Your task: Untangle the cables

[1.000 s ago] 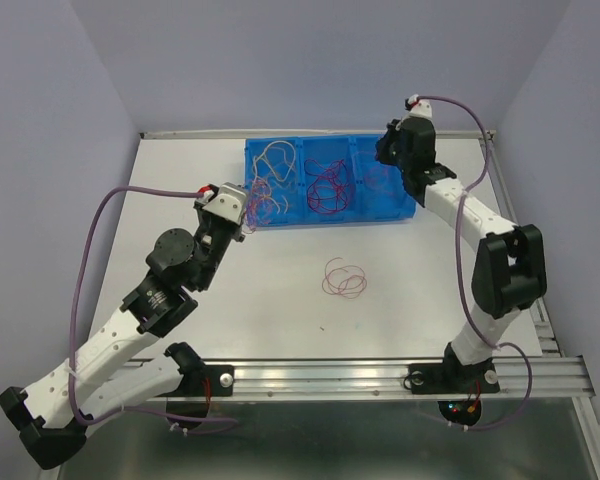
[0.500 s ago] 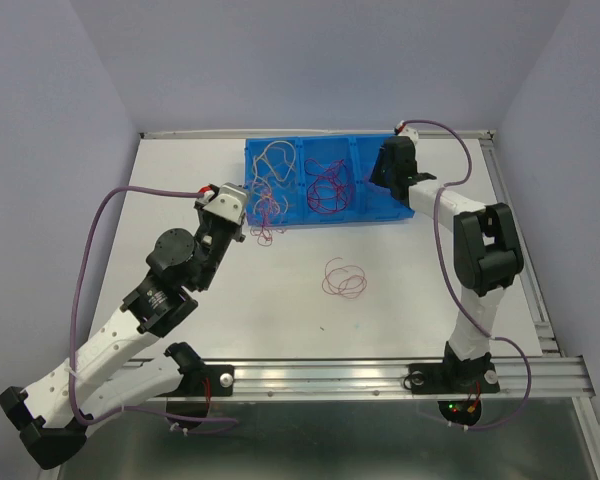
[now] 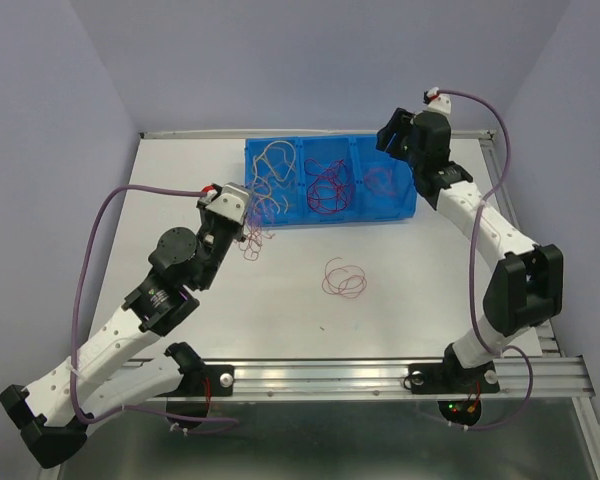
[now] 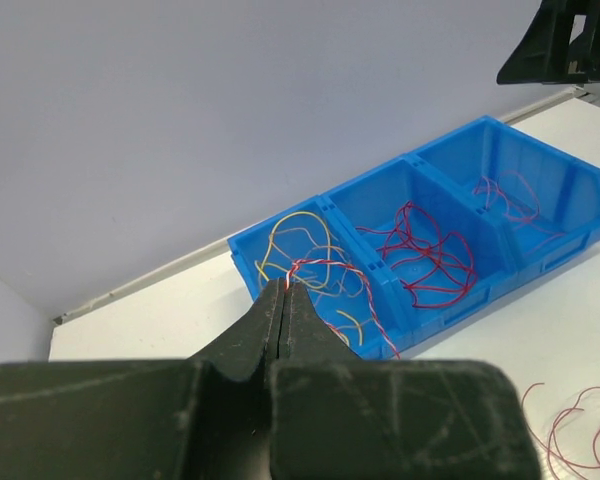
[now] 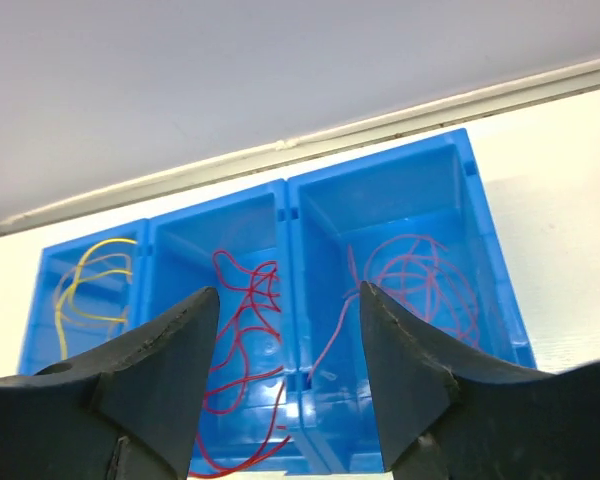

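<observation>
We can tell single strands apart in the twisted cables point(image 4: 325, 268) pinched at the left gripper point(image 4: 283, 288). A loose coil point(image 4: 578, 428) runs off the left wrist view's lower right corner, and the right gripper point(image 5: 285, 292) hides parts of the blue bin's point(image 5: 375, 160) near wall

I see the blue bin point(image 3: 365, 216) as smooth, slightly glossy plastic, and the white table point(image 3: 410, 290) as matt and even. The fingers point(image 4: 315, 345) of the left gripper point(image 4: 284, 290) are dark matt plastic with fine scratches, and the front rail point(image 3: 360, 372) looks like brushed metal.
</observation>
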Controlling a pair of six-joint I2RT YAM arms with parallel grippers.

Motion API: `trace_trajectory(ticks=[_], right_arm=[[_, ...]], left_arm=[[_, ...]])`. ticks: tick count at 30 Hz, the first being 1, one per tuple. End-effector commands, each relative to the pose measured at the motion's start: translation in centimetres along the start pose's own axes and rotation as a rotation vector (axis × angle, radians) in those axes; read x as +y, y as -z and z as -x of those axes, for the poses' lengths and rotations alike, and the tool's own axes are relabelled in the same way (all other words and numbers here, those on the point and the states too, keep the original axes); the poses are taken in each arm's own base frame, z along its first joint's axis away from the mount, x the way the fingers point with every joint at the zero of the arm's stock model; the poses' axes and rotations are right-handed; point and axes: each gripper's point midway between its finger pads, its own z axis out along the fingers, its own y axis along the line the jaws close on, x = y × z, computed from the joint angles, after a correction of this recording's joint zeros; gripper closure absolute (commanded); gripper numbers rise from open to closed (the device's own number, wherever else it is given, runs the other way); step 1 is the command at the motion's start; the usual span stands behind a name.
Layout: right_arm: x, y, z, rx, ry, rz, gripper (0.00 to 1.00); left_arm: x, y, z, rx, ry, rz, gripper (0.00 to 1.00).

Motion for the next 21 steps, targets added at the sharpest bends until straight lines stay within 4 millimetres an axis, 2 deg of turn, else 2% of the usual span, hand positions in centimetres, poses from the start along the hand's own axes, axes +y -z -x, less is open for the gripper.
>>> trace_trajectory(ticks=[1, 3, 4, 5, 6, 7, 8, 9, 11, 12, 14, 15, 17, 21], right_arm=[[0.0, 1.1, -2.2, 0.070, -0.095, 0.011, 0.36], [0.1, 1.7, -3.1, 0.098, -0.130, 0.019, 0.34], [0.0, 2.1, -4.7, 0.139, -0.135, 0.031, 0.34], [1.0, 2.7, -5.8, 0.184, -0.136, 0.087, 0.34], [1.6, 3.6, -6.0, 0.192, -0.131, 0.107, 0.34], [1.2, 4.2, -8.0, 0.230, -0.112, 0.099, 0.31], [2.3, 5.3, -9.3, 0.258, -0.088, 0.129, 0.29], [2.6, 5.9, -10.6, 0.292, -0.046, 0.151, 0.26], [2.6, 7.9, -14.8, 0.423, 0.050, 0.175, 0.21], [2.2, 8.8, -16.3, 0.468, 0.086, 0.173, 0.21], [2.2, 10.6, -18.1, 0.495, 0.144, 0.198, 0.20], [1.2, 11.5, -19.8, 0.530, 0.196, 0.205, 0.20], [1.1, 13.0, -21.3, 0.558, 0.254, 0.243, 0.20], [2.5, 14.9, -23.9, 0.644, 0.340, 0.336, 0.17]], left_arm=[[0.0, 0.0, 0.9, -0.047, 0.026, 0.003, 1.00], [0.0, 0.0, 0.9, -0.048, 0.027, 0.002, 1.00], [0.0, 0.0, 0.8, -0.046, 0.025, 0.001, 1.00], [0.0, 0.0, 0.8, -0.047, 0.024, 0.000, 1.00], [0.0, 0.0, 0.9, -0.048, 0.025, 0.000, 1.00], [0.0, 0.0, 0.8, -0.047, 0.025, 0.000, 1.00], [0.0, 0.0, 0.8, -0.047, 0.025, 0.000, 1.00], [-0.1, 0.0, 0.8, -0.046, 0.023, -0.002, 1.00], [0.0, 0.1, 0.9, -0.049, 0.025, -0.001, 1.00], [0.0, 0.1, 0.9, -0.049, 0.026, -0.003, 1.00], [-0.1, 0.1, 0.9, -0.048, 0.024, -0.004, 1.00], [-0.1, 0.1, 0.9, -0.050, 0.026, -0.004, 1.00], [0.0, 0.0, 0.7, -0.044, 0.023, 0.001, 1.00], [0.0, 0.1, 0.7, -0.043, 0.017, -0.001, 1.00]])
